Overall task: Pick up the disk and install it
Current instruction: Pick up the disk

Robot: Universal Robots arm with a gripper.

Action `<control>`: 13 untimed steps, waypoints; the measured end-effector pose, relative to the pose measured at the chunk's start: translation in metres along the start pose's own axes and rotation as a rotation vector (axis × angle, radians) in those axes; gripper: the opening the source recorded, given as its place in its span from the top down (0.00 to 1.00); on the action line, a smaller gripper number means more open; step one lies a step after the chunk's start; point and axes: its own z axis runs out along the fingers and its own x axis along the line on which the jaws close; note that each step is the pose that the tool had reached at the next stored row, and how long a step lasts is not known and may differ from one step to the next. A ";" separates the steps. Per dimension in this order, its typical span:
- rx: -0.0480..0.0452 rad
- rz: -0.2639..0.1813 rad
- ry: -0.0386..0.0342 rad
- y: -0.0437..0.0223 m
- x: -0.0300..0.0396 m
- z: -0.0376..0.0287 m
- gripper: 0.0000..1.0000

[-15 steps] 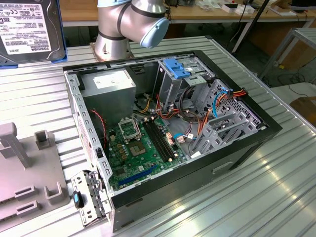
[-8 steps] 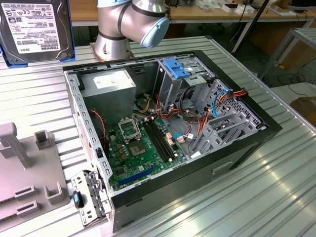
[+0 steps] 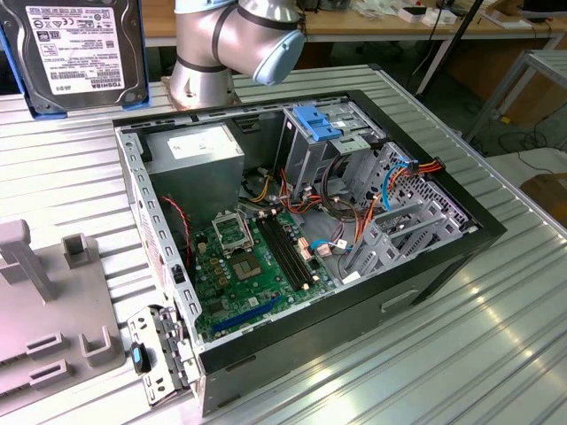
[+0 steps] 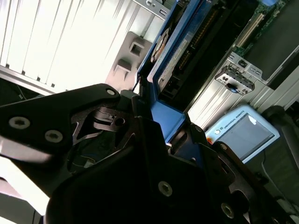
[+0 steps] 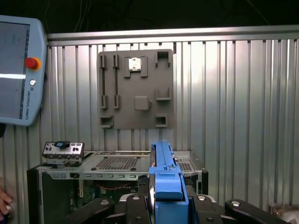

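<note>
Here we are at the jaws: they are pinched on the disk [image 5: 161, 170], a flat dark grey metal hard drive framed by a bright blue plastic caddy rail. In the first wrist view the black fingers [image 5: 133, 205] flank the blue rail on both sides, with the disk standing edge-on between them.

In the exterior view it hangs aloft in the upper left corner, upright, with its white label facing us. It is well apart from the open black metal computer case [image 3: 416, 288], which lies on the ribbed aluminium bench [image 3: 461, 354].

Inside the case sits the grey metal drive cage [image 3: 306, 155], capped by a fixed blue plastic bracket [image 3: 314, 121]. Beside it runs a tangle of orange, red and black cables [image 3: 359, 208].

Further out, the first wrist view shows a grey moulded fixture plate [image 5: 135, 88] flat on the bench and a grey teach pendant [image 5: 18, 70] with a red button.

We'd say the carry is under way and installation is not yet done. To do it well, we want the grip square on the rail so the disk cannot tilt, its long edges lined up with the cage, and a path clear of those cables.
</note>
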 end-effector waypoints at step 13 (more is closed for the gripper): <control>0.0001 0.000 0.0000 -0.0257 0.0000 0.0010 0.63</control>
